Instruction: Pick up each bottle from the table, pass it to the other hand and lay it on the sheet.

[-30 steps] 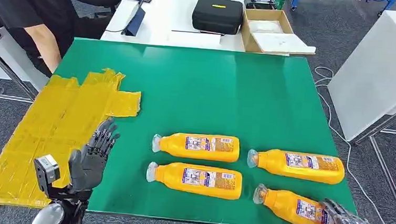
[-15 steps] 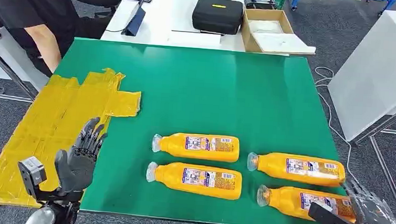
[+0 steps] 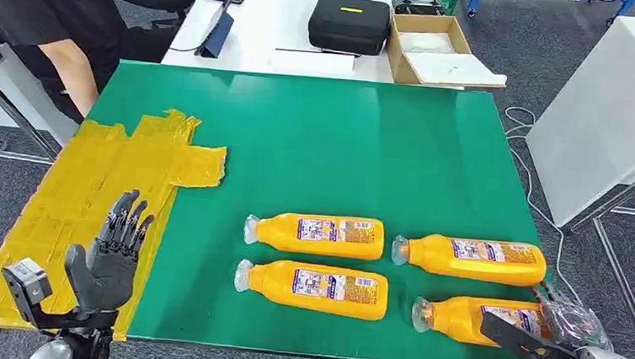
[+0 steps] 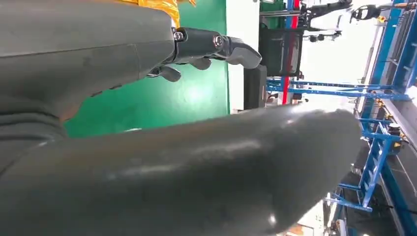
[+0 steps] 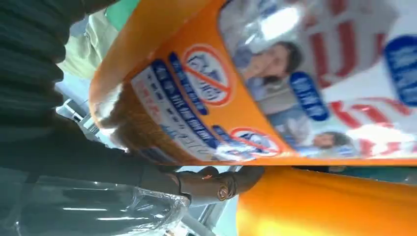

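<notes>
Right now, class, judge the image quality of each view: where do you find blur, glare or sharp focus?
Head view: evenly lit and sharp, the four orange plastic bottles' labels distinct on the green table. Left wrist view: the grey left hand is a soft blur up close, with a blown-out bright background. Right wrist view: the nearest orange bottle looms close, its label smeared, with white glare.

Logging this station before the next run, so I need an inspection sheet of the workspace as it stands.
Surface: green table, bare at the far end.
Job's things: four orange bottles lying flat at the near right; yellow sheet at the left edge, no bottle on it.
Clutter: nothing seen on the green table.
Hands: left hand raised over the sheet, fingers apart, holding nothing; right hand open at the nearest right bottle.
Cables: white cable on the floor, right.
Surroundings: black case, cardboard box on a white table; a person at far left.
</notes>
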